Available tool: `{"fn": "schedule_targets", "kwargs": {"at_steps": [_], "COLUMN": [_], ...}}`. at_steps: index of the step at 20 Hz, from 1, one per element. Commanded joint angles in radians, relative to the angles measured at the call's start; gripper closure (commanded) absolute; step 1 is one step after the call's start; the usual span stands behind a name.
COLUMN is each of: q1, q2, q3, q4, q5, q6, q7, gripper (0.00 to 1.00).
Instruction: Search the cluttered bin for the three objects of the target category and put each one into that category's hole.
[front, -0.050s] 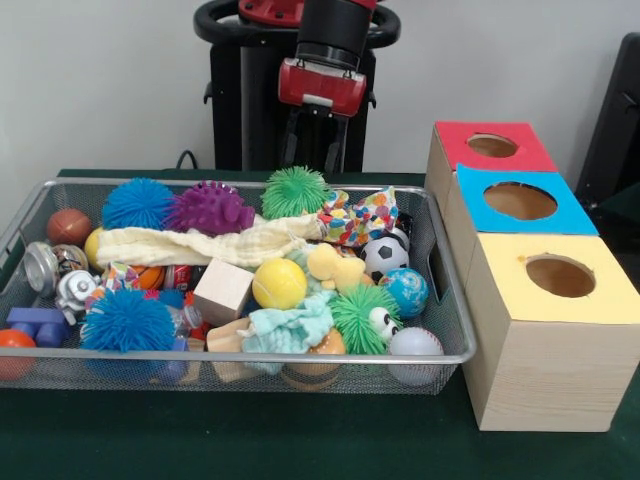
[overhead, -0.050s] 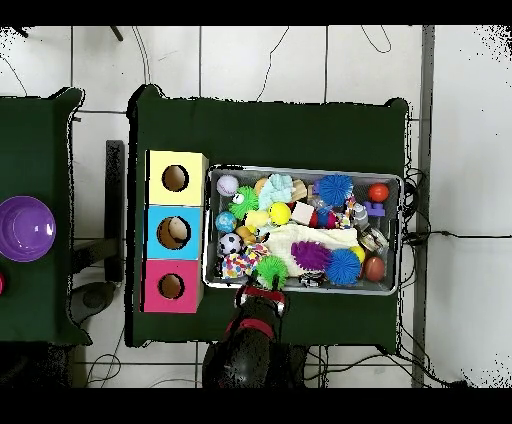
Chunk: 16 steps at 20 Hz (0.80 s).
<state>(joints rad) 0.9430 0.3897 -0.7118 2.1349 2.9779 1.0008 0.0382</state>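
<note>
Behind the wire bin (front, -0.050s: 452, 300), arm's gripper (front, -0.050s: 316, 150) hangs just over the far rim nr the green spiky ball (front, -0.050s: 294, 190); it's open. Bin packed w/ toys; red (front, -0.050s: 492, 146), blue (front, -0.050s: 520, 201), yellow box (front, -0.050s: 560, 276) holes sit beside it on green surface (front, -0.050s: 300, 440)

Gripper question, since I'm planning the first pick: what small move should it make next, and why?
Probably a short descent toward the green spiky ball. The gripper hangs above the bin's far rim, nearly over that ball, holding nothing, and the ball lies on top of the clutter. Its fingers are already open.
</note>
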Motion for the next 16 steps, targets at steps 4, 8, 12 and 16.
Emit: {"fn": "schedule_targets", "kwargs": {"at_steps": [4,8,12,16], "q1": [-0.029,-0.026,-0.033,-0.019], "q2": [-0.007,-0.003,-0.015,0.002], "q3": [0.070,0.062,0.065,0.046], "q4": [-0.204,-0.220,-0.233,-0.245], "q5": [0.024,0.029,0.036,0.040], "q6": [0.022,0.008,0.000,-0.014], "q7": [0.004,0.022,0.044,0.075], "gripper": [0.00,0.00,0.00,0.00]}}
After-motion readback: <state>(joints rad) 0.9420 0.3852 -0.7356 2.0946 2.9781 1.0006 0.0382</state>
